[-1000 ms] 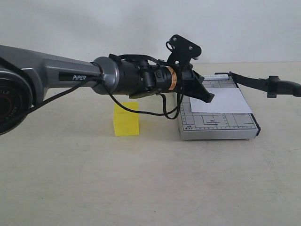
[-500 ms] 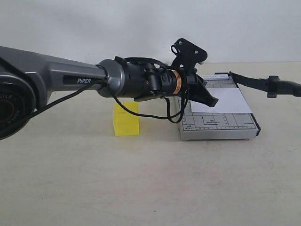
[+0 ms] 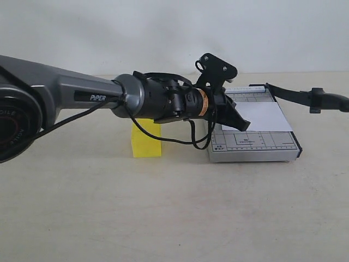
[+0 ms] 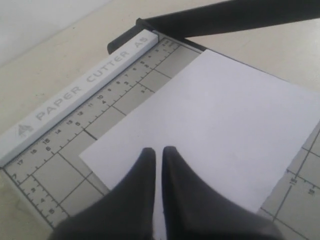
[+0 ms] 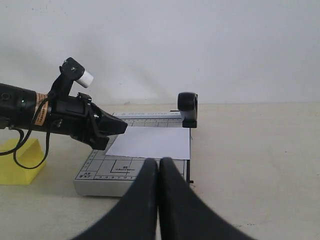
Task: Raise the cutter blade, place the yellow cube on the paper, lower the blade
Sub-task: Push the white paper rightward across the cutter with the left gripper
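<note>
The yellow cube (image 3: 146, 144) sits on the table left of the grey trimmer board (image 3: 256, 146), partly behind my left arm; the right wrist view shows the yellow cube (image 5: 20, 161) too. The white paper (image 3: 263, 116) lies on the board. My left gripper (image 3: 244, 123) hovers shut and empty over the paper's left part, the paper (image 4: 220, 110) filling the view behind this gripper (image 4: 156, 150). The cutter blade (image 3: 292, 94) is lifted off the board, its handle (image 3: 329, 101) pointing right. My right gripper (image 5: 159, 160) is shut and empty, in front of the board and apart from the blade handle (image 5: 188, 108).
A white rule strip marked PAPER CUTTER A5 (image 4: 75, 92) runs along the board's far edge. My left arm (image 3: 71, 95) spans the table from the left, with a loose black cable (image 3: 188, 139) hanging beneath it. A pale wall stands behind.
My left arm has stayed over the board, and its gripper tip has dipped lower toward the paper. Cube, paper and blade have not moved.
</note>
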Controlling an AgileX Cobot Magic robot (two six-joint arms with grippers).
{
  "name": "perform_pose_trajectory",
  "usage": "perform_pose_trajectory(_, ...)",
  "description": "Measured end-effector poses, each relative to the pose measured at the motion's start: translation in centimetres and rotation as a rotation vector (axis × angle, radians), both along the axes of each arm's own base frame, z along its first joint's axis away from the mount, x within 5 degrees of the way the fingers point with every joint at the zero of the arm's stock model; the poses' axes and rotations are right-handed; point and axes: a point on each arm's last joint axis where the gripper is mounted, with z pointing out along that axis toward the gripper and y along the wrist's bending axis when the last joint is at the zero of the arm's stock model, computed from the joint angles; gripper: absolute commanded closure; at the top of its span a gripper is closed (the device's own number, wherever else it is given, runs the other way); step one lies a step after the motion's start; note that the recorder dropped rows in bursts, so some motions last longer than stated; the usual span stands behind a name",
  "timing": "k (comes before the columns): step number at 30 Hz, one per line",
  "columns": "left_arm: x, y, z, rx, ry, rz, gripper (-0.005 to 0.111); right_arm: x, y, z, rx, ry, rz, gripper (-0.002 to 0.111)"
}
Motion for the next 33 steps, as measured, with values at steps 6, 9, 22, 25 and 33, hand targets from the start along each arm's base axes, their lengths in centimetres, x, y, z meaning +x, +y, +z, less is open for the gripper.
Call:
perform_pose_trajectory(6,-0.1,-0.1,-0.8,0.001,0.009,-0.009,0.102,0.0,0.0,0.0,0.000,0.000,0.000,0.108)
perform_pose_trajectory(9,-0.1,-0.1,-1.1,0.005,0.013,-0.009,0.102,0.0,0.0,0.0,0.000,0.000,0.000,0.108)
perform_pose_trajectory(22,-0.3,-0.4,-2.2,-0.017,0.026,-0.044,0.102,0.0,0.0,0.0,0.000,0.000,0.000,0.108)
perform_pose_trajectory(25,-0.5,-0.6,-2.7,-0.037,0.032,-0.068,0.102,0.0,0.0,0.0,0.000,0.000,0.000,0.108)
perform_pose_trajectory(33,-0.7,-1.0,-3.1,-0.081,0.039,-0.103,0.102,0.0,0.0,0.0,0.000,0.000,0.000,0.108)
